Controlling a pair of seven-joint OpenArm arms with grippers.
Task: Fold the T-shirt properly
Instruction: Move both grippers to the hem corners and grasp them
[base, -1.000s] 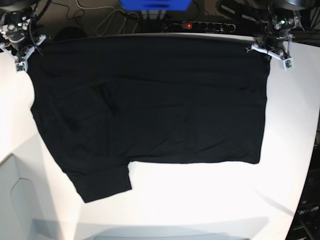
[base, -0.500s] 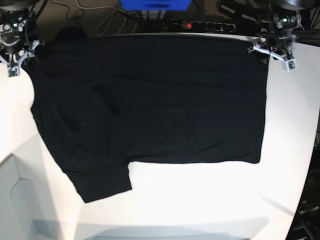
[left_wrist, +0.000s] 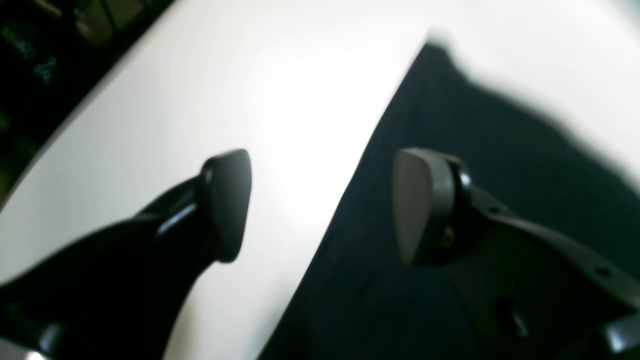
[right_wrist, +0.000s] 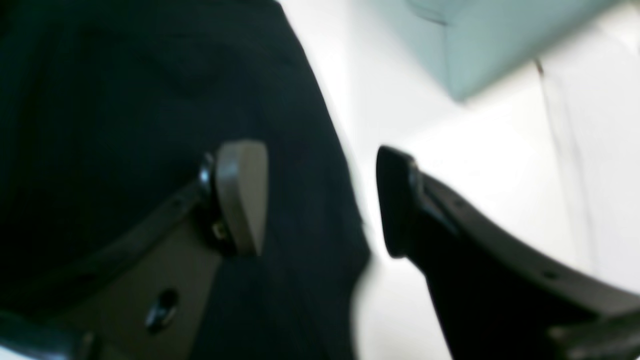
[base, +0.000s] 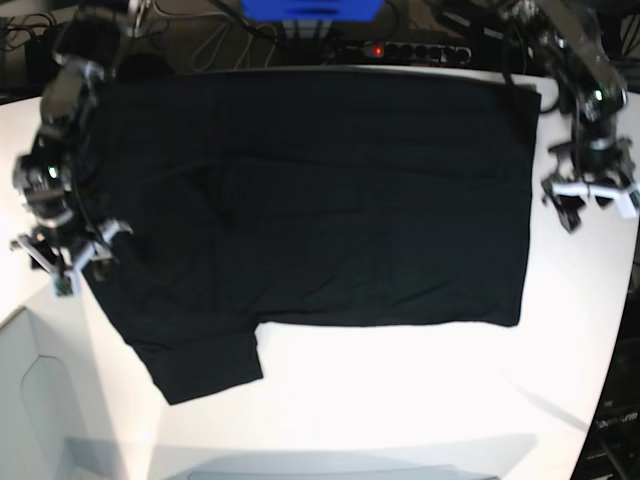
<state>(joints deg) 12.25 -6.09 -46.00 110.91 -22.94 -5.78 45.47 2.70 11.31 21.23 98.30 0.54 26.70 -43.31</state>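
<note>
The black T-shirt (base: 320, 200) lies spread flat on the white table (base: 420, 400), with one sleeve (base: 205, 365) sticking out at the near left. No printed patch shows. My left gripper (base: 590, 197) hangs open beside the shirt's right edge. In the left wrist view this gripper (left_wrist: 320, 205) straddles the shirt's edge (left_wrist: 500, 150) and holds nothing. My right gripper (base: 68, 258) is open at the shirt's left edge. In the right wrist view this gripper (right_wrist: 320, 200) has one finger over the cloth (right_wrist: 125, 100) and one over the bare table.
A power strip with a red light (base: 400, 50), a blue object (base: 310, 8) and cables lie beyond the table's far edge. A pale grey box (base: 30, 400) stands at the near left and also shows in the right wrist view (right_wrist: 500, 45).
Both grippers have left the shirt's far corners and moved toward the near side along its left and right edges. The far corners now lie flat on the table.
</note>
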